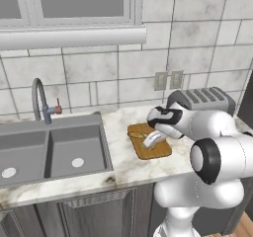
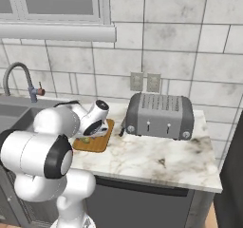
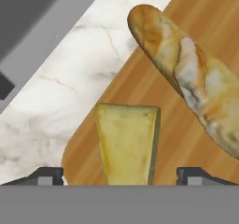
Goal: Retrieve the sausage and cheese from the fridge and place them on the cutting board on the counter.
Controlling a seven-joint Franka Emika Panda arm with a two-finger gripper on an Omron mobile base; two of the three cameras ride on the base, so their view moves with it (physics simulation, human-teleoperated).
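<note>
The cheese (image 3: pixel 127 143), a pale yellow wedge, lies on the tan wooden cutting board (image 3: pixel 177 125) near its rounded corner. My gripper (image 3: pixel 121 174) hangs just over it, open. Its two fingertips (image 3: pixel 46 176) stand wide on either side of the wedge, with a gap to each. In the base views the gripper (image 1: pixel 150 141) (image 2: pixel 92 132) points down onto the cutting board (image 1: pixel 155 152) (image 2: pixel 92 144), which lies on the marbled counter (image 1: pixel 123 167). A long tan crusty loaf (image 3: pixel 186 69) lies on the board beside the cheese. The sausage and the fridge are out of view.
A grey toaster (image 1: pixel 200 100) (image 2: pixel 159 115) stands right of the board against the tiled wall. The steel double sink (image 1: pixel 49 152) with its faucet (image 1: pixel 42 100) lies to the left. Bare counter (image 2: pixel 156 156) runs in front of the toaster.
</note>
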